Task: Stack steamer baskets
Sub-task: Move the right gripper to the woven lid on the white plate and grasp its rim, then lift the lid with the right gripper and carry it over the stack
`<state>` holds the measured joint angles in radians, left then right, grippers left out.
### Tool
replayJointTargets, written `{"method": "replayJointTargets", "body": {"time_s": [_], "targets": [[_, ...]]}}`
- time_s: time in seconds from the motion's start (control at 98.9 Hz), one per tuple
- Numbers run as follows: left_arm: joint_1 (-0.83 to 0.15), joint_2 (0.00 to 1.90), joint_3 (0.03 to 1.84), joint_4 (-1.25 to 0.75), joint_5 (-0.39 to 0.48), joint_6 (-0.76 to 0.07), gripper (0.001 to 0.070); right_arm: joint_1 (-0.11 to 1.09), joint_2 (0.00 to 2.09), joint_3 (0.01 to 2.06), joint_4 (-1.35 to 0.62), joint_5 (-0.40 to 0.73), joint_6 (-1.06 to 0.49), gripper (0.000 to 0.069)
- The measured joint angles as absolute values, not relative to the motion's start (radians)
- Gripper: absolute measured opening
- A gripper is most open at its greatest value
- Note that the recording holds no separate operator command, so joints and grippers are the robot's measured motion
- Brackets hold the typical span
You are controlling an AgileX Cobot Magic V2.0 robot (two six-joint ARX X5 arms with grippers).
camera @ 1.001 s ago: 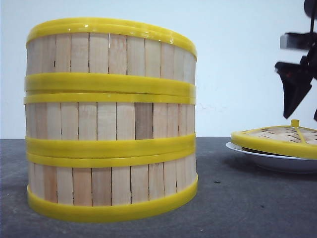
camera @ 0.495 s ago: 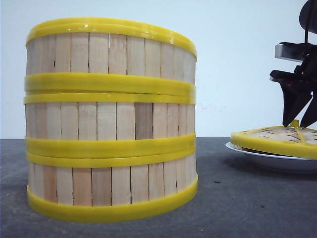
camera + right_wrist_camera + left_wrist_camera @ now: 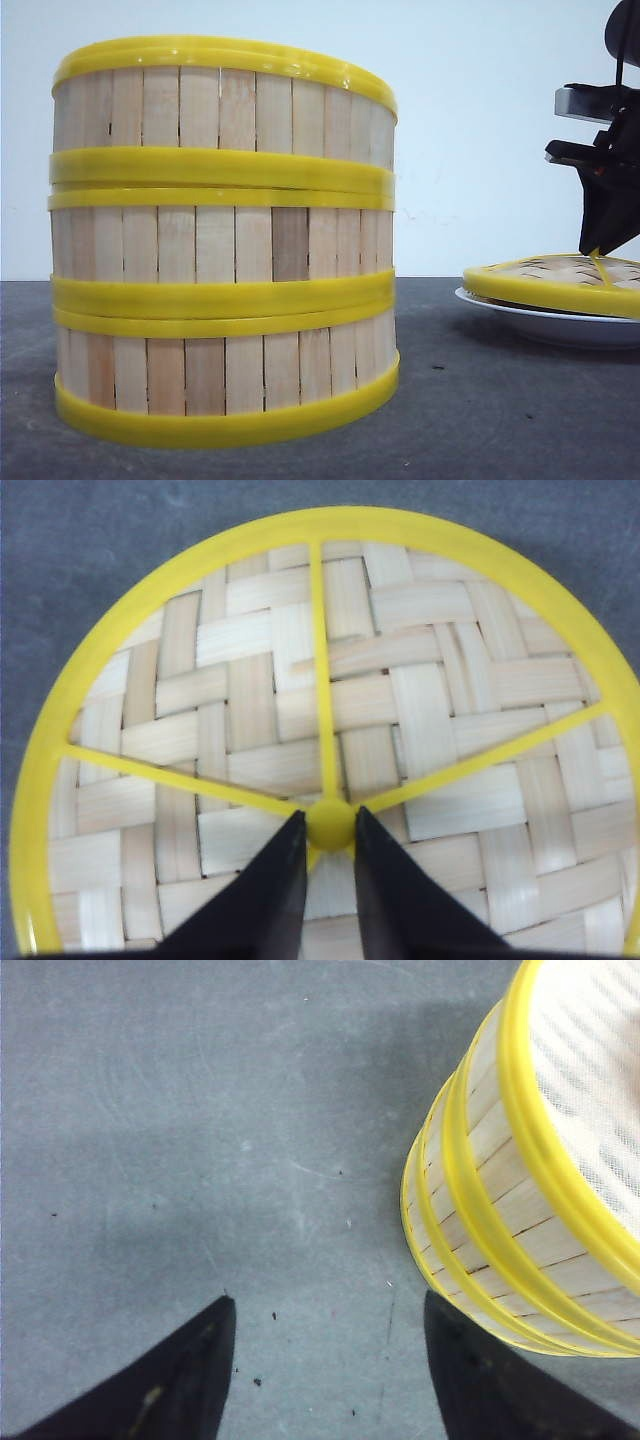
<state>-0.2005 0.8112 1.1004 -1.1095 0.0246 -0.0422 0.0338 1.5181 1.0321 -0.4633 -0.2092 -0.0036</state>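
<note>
Three steamer baskets stand stacked on the dark table: top (image 3: 225,110), middle (image 3: 225,245) and bottom (image 3: 225,375). Their pale slats and yellow rims line up closely. The left wrist view shows the stack (image 3: 500,1210) from above. My left gripper (image 3: 328,1305) hangs open over bare table beside the stack, one finger close to the bottom rim, holding nothing. My right gripper (image 3: 598,250) is down on the flat woven lid (image 3: 550,280). Its fingers are shut on the lid's yellow centre knob (image 3: 330,825), seen in the right wrist view of this gripper (image 3: 329,815).
The lid (image 3: 420,680) lies on a white plate (image 3: 540,320) at the right, well apart from the stack. Grey tabletop (image 3: 200,1140) spreads beside the stack. A white wall closes the back.
My right gripper has come down onto the lid and its fingers have closed from open onto the knob. The stack has not moved.
</note>
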Motion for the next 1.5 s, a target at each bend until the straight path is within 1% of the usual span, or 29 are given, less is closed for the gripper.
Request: {"method": "replayJointTargets", "body": {"time_s": [0.222, 0.344, 0.485, 0.667, 0.91, 1.173, 1.325, 1.497], "targets": [[-0.2, 0.811, 1.1, -1.109, 0.025, -0.042, 0.0356, 0.039, 1.449, 1.084, -0.545, -0.227, -0.004, 0.0052], [-0.2, 0.811, 1.1, -1.099, 0.025, -0.042, 0.0356, 0.063, 1.412, 1.187, -0.631, -0.233, -0.004, 0.0052], [-0.2, 0.811, 1.1, -1.081, 0.025, -0.042, 0.0356, 0.111, 1.411, 1.335, -0.789, -0.233, -0.013, 0.0051], [-0.2, 0.811, 1.1, -1.08, 0.025, -0.042, 0.0356, 0.229, 1.411, 1.527, -0.899, -0.233, -0.023, 0.0051], [-0.2, 0.811, 1.1, -1.079, 0.025, -0.042, 0.0356, 0.425, 1.417, 1.707, -0.958, -0.233, -0.024, 0.0051], [-0.2, 0.811, 1.1, -1.079, 0.025, -0.042, 0.0356, 0.602, 1.49, 1.763, -0.995, -0.231, -0.024, 0.0051], [-0.2, 0.811, 1.1, -1.08, 0.025, -0.042, 0.0356, 0.669, 1.532, 1.763, -1.0, -0.206, -0.028, 0.0051], [-0.2, 0.811, 1.1, -1.079, 0.025, -0.042, 0.0356, 0.718, 1.568, 1.763, -1.0, -0.183, -0.031, 0.0051]]}}
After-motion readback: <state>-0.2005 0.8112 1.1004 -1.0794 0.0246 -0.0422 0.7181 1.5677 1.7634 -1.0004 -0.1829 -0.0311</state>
